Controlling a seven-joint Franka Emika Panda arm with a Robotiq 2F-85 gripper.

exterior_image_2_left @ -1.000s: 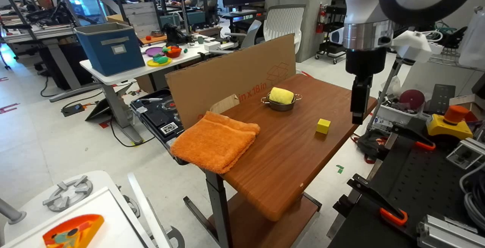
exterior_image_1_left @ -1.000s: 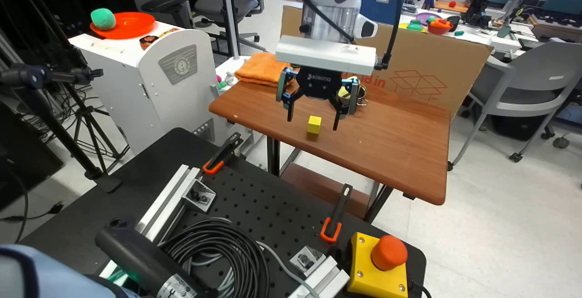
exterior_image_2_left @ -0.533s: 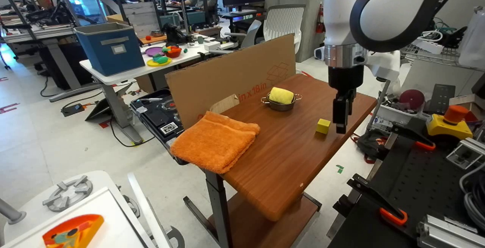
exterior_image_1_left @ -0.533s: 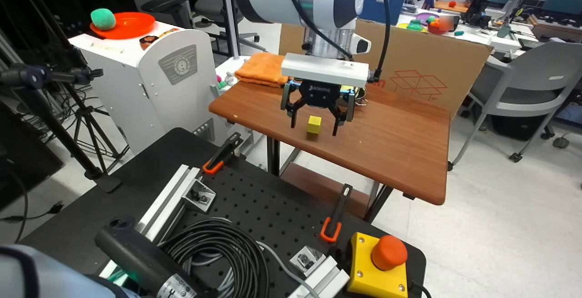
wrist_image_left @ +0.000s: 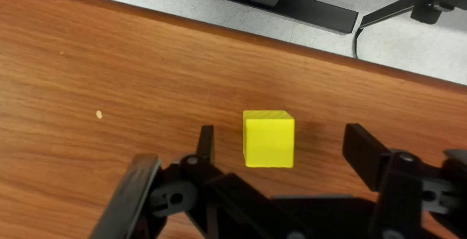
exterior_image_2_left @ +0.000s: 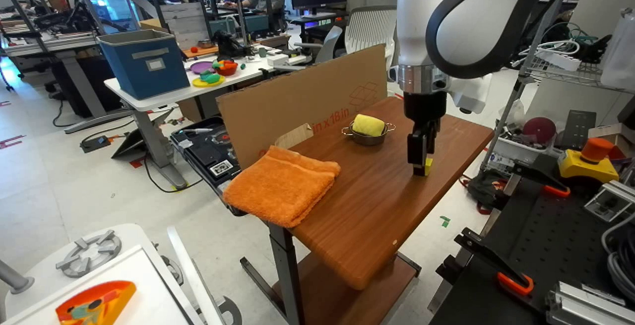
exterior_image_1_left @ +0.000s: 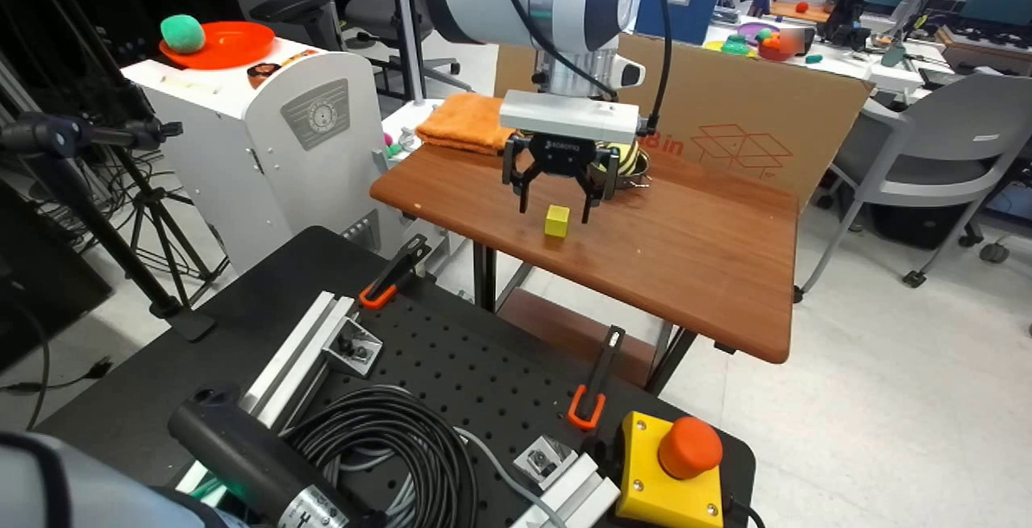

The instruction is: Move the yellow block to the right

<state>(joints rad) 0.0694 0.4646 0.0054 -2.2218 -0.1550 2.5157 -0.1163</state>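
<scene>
The yellow block (exterior_image_1_left: 556, 222) is a small plain cube resting on the brown wooden table (exterior_image_1_left: 685, 258). It also shows in an exterior view (exterior_image_2_left: 429, 166), partly covered by a finger, and whole in the wrist view (wrist_image_left: 270, 142). My gripper (exterior_image_1_left: 555, 215) is open and empty, pointing down just above and around the block's position. In the wrist view the block lies between the two fingers (wrist_image_left: 206, 140), nearer the left one, with a gap on both sides. The exact height of the fingertips above the table cannot be told.
A folded orange cloth (exterior_image_2_left: 283, 186) lies at one table end. A small metal pan (exterior_image_2_left: 367, 139) holding a round yellow object (exterior_image_2_left: 368, 125) stands behind the block. A cardboard sheet (exterior_image_1_left: 742, 133) stands along the back. The table's front edge (wrist_image_left: 233, 33) is close to the block.
My gripper has come lower and farther in over the table, from the front-edge side to over the block. It stays open. The block has not moved.
</scene>
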